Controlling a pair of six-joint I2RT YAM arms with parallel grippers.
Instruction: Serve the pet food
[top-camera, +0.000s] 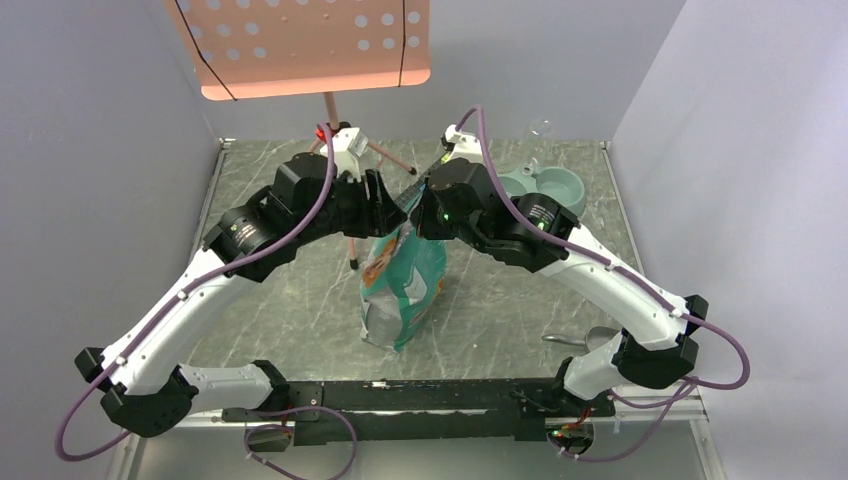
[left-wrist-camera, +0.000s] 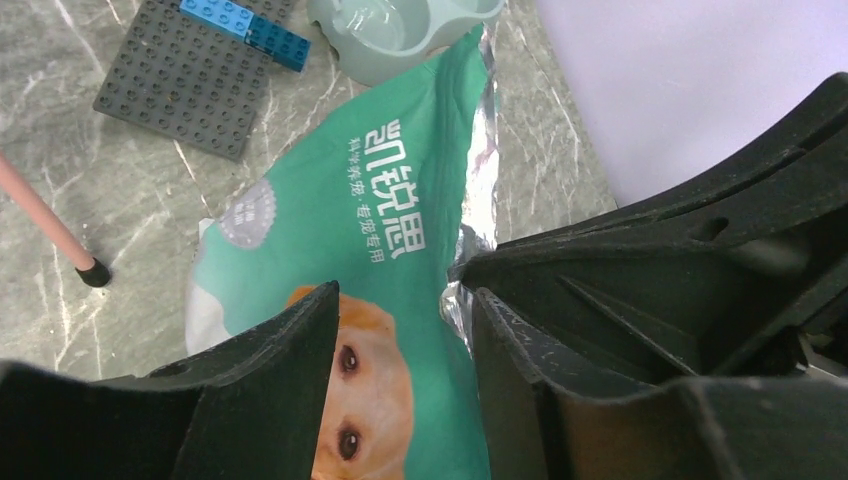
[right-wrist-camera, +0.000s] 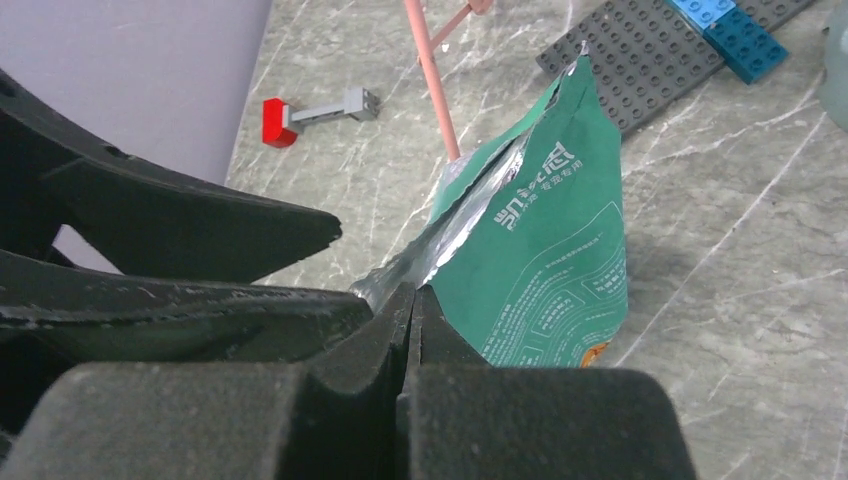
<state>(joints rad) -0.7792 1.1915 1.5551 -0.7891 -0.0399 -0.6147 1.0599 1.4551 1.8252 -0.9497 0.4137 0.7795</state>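
The teal-green bag (top-camera: 403, 285) with a golden dog stands upright mid-table, its silver-lined top open. My right gripper (top-camera: 420, 208) is shut on the bag's top rim; in the right wrist view (right-wrist-camera: 412, 297) the fingers pinch the silver edge of the bag (right-wrist-camera: 545, 250). My left gripper (top-camera: 386, 205) is open just beside it; in the left wrist view (left-wrist-camera: 405, 295) its fingers (left-wrist-camera: 270, 380) straddle the bag's face (left-wrist-camera: 390, 200) without closing. No pet food shows; it is hidden inside the bag. The pale blue-grey double bowl (top-camera: 548, 185) sits at the back right.
A grey baseplate (left-wrist-camera: 185, 85) with blue bricks (left-wrist-camera: 245, 25) lies behind the bag. A pink stand's legs (right-wrist-camera: 432, 75) and a red-tipped piece (right-wrist-camera: 278, 118) are at the back left. A metal scoop (top-camera: 585, 340) lies near the right arm's base.
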